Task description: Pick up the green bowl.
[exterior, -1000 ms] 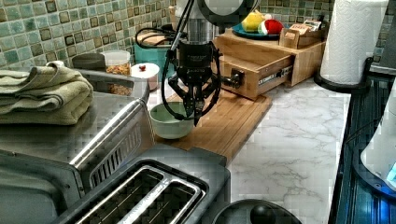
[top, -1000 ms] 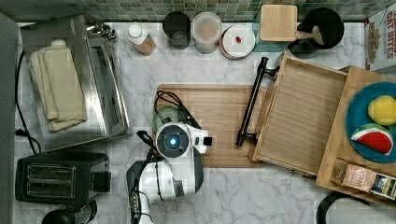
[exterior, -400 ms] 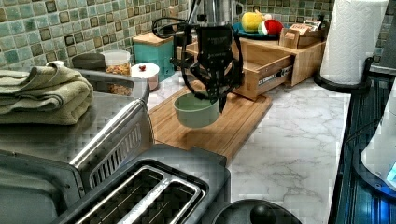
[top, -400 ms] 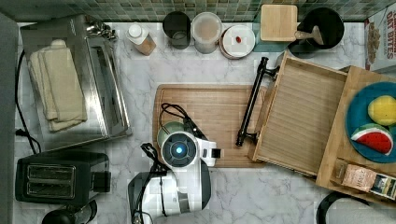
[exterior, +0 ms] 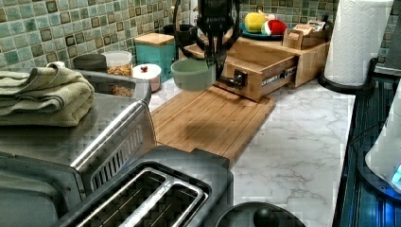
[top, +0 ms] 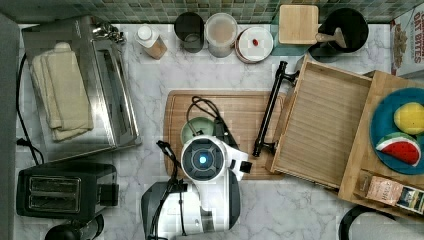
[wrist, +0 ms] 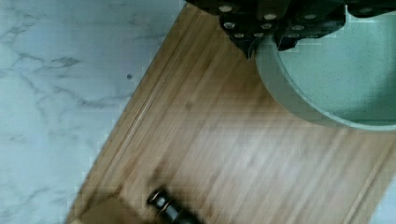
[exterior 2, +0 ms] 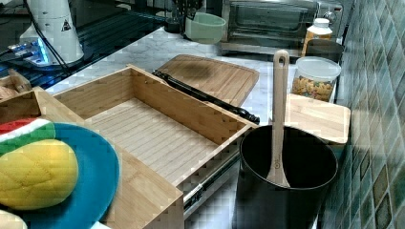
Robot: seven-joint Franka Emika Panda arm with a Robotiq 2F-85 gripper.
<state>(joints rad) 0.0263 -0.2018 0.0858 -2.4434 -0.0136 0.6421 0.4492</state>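
Currently the green bowl (exterior: pixel 193 74) is held by its rim in the gripper (exterior: pixel 216 53), fingers clamped on it. It is seen lifted clear above the wooden cutting board (exterior: pixel 208 118), with its shadow cast on the board; the open wooden drawer (exterior: pixel 257 66) lies just beyond.

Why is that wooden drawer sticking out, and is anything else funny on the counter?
The wooden drawer is pulled out and sits crooked beside the cutting board, empty inside. The green bowl hangs in the air above the board, held at its rim by the pincer. Nothing looks spilled or broken.
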